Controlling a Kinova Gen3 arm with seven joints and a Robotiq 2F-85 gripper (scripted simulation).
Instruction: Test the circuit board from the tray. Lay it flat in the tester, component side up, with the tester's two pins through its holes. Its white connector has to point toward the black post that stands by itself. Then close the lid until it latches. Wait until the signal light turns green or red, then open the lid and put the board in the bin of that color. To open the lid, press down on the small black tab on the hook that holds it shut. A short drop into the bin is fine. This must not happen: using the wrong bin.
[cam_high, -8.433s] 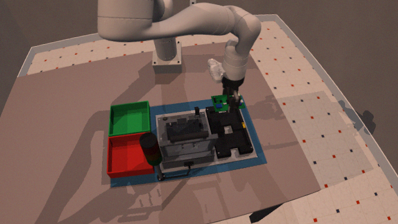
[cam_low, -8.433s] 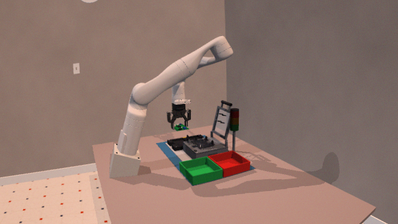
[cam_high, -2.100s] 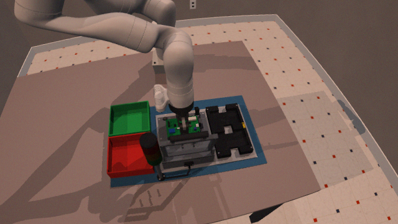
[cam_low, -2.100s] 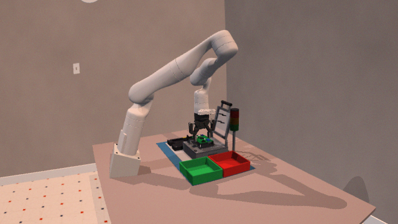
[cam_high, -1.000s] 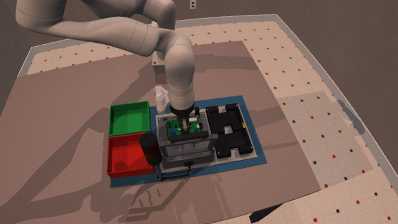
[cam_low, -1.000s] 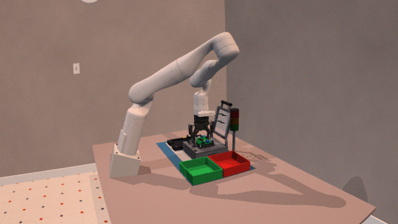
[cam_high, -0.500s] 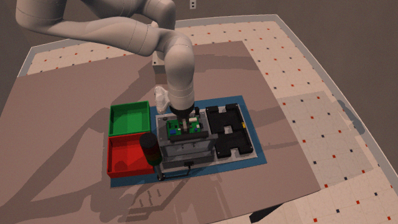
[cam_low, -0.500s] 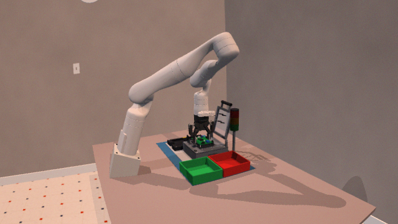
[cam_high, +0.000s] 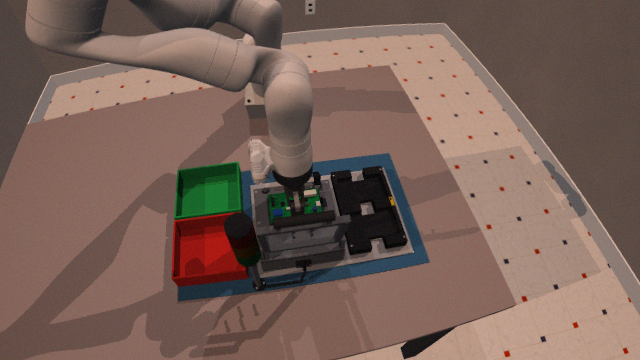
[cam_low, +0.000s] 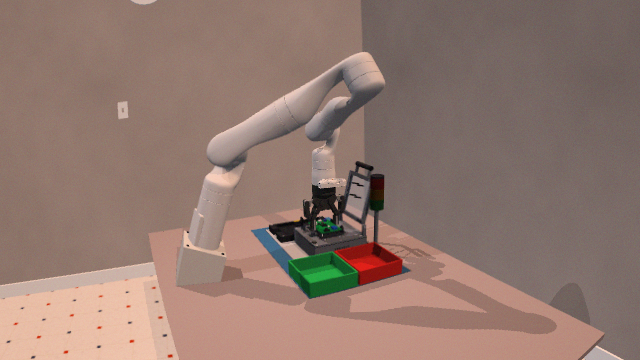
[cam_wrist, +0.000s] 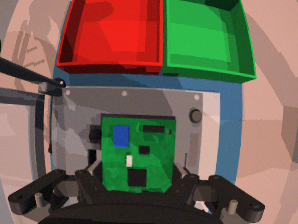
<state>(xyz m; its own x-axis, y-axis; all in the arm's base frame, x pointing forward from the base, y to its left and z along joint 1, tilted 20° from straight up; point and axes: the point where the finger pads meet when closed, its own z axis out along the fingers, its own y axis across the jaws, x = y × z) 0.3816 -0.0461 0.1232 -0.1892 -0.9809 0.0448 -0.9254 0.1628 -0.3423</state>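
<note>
The blue mat (cam_high: 410, 240) (cam_low: 272, 247) (cam_wrist: 230, 135) carries everything. From the top view, the tester (cam_high: 259, 215) (cam_low: 317, 245) (cam_wrist: 75, 115) sits mid-mat, the black tray (cam_high: 370, 187) (cam_low: 284, 230) at its 3 o'clock. The bins lie leftward, green (cam_high: 210, 215) (cam_low: 325, 286) (cam_wrist: 210, 71) at 10, red (cam_high: 215, 276) (cam_low: 381, 272) (cam_wrist: 110, 66) at 8. The lid (cam_high: 300, 242) (cam_low: 357, 197) (cam_wrist: 17, 96) stands raised at 6, the light (cam_high: 243, 240) (cam_low: 377, 192) at 7. The board (cam_high: 281, 202) (cam_low: 330, 229) (cam_wrist: 160, 135) is at the tester's nest, component side up. The gripper (cam_high: 296, 204) (cam_low: 325, 225) (cam_wrist: 137, 171) stands well open, fingers beside two board edges; whether they grip, I cannot tell. The connector (cam_high: 310, 192) seems to face the post (cam_high: 317, 177) at 1 o'clock. Pin seating is hidden. Best keep the board level, ease it fully down, spread the fingers slightly, then lift straight up so neither edge drags off its pin.

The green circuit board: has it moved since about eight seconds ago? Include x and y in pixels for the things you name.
Yes. In the top view, the circuit board (cam_high: 278, 204) (cam_low: 328, 227) (cam_wrist: 156, 131) went from beside the black tray (cam_high: 362, 192) (cam_low: 286, 232) to over the tester (cam_high: 262, 222) (cam_low: 325, 247) (cam_wrist: 80, 107).
</note>
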